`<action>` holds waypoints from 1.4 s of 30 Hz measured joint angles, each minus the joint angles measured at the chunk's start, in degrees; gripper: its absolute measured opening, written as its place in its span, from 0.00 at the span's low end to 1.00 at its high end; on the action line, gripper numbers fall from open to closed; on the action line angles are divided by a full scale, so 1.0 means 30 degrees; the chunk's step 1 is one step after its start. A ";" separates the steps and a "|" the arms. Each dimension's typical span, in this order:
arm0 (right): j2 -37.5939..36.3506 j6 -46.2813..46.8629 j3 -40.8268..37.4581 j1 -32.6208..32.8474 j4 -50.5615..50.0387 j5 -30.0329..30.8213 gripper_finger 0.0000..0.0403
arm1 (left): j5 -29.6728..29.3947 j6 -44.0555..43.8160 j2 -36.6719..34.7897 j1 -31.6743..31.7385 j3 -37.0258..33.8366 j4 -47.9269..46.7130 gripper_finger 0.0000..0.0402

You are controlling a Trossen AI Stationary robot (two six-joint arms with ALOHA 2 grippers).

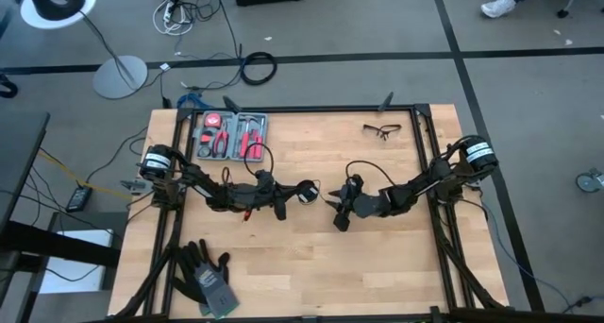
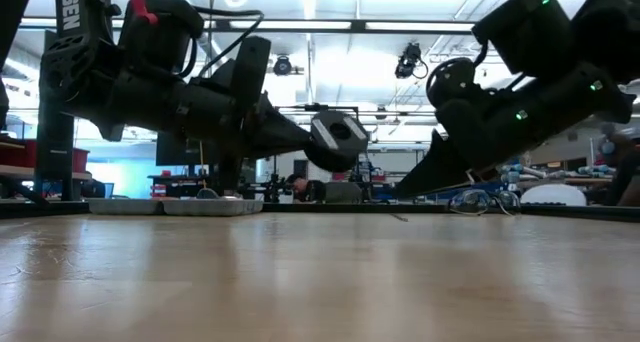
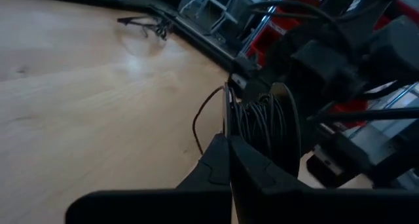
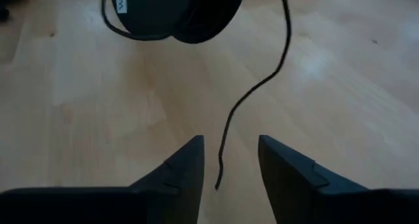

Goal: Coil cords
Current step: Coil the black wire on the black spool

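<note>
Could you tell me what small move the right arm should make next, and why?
Probably close the right gripper on the loose cord end. Its fingers stand open with that end hanging free between them, while the left gripper, shut, holds the wound puck up above the table.

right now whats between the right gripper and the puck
Only the cord's loose end, hanging from the puck toward the open right gripper; bare wood below, in the right wrist view.
</note>
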 joint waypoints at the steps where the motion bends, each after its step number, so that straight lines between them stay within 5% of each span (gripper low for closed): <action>1: 0.0004 -0.0065 0.0027 -0.0084 0.0032 -0.0046 0.36 | 0.0002 0.0065 0.0000 0.0000 -0.0001 0.0146 0.00; 10: 0.1501 0.0262 0.0363 -0.1365 0.0515 -0.2545 0.35 | 0.0006 0.0202 0.0000 0.0000 -0.0004 0.0019 0.00; 17: 0.2809 0.0101 0.1411 -0.1448 0.0795 -0.2667 0.29 | 0.0006 0.0137 0.0000 0.0000 -0.0004 -0.0153 0.00; 26: 0.2801 -0.0030 0.1426 -0.1253 0.0522 -0.2689 0.03 | 0.0130 0.0130 0.0000 0.0007 -0.0004 -0.0236 0.00; 29: 0.2805 -0.0013 0.1725 -0.0936 0.0302 -0.2927 0.02 | 0.0099 0.0130 0.0005 0.0005 -0.0004 -0.0099 0.00; 42: 0.5406 -0.3270 0.7480 -0.0661 -0.1789 -0.4599 0.00 | -0.2244 -0.0292 0.0007 0.0000 0.0018 -0.1857 0.00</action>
